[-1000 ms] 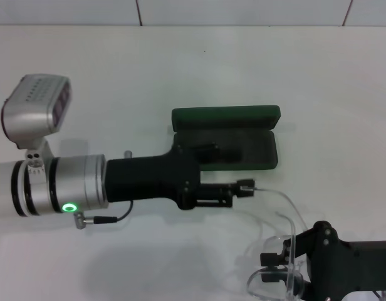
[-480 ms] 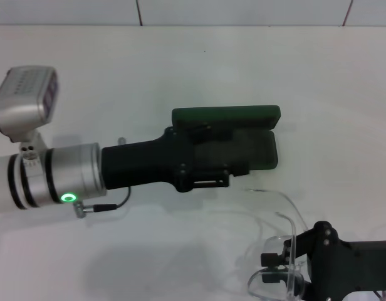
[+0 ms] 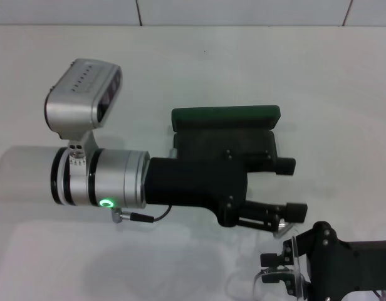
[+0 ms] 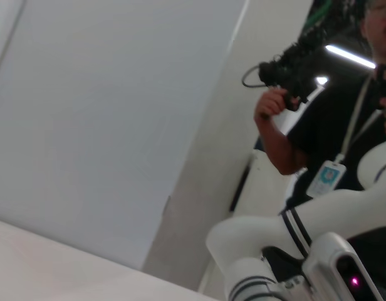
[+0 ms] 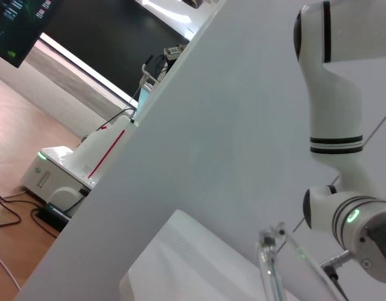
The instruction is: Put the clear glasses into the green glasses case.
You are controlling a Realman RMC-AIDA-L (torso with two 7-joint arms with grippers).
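Observation:
The green glasses case (image 3: 225, 115) lies open at the table's middle, lid standing at the back. Much of its dark lined base (image 3: 269, 146) is hidden under my left arm. My left gripper (image 3: 291, 189) reaches past the case's near right corner with its fingers (image 3: 285, 166) spread open, just above my right gripper. At the bottom right, my right gripper (image 3: 274, 268) is shut on the clear glasses (image 3: 277, 283). Only part of a lens and frame and one thin arm show; the other arm is mostly hidden behind the left gripper. A clear piece of the glasses (image 5: 269, 258) also shows in the right wrist view.
The white table (image 3: 343, 88) stretches out bare around the case. A tiled wall edge (image 3: 243, 12) runs along its far side. A person holding a camera (image 4: 293, 69) stands in the left wrist view.
My left arm has turned about its wrist and pushed right and nearer. Its fingers now stand spread over where one of the glasses' arms showed. The right gripper and the case have stayed put.

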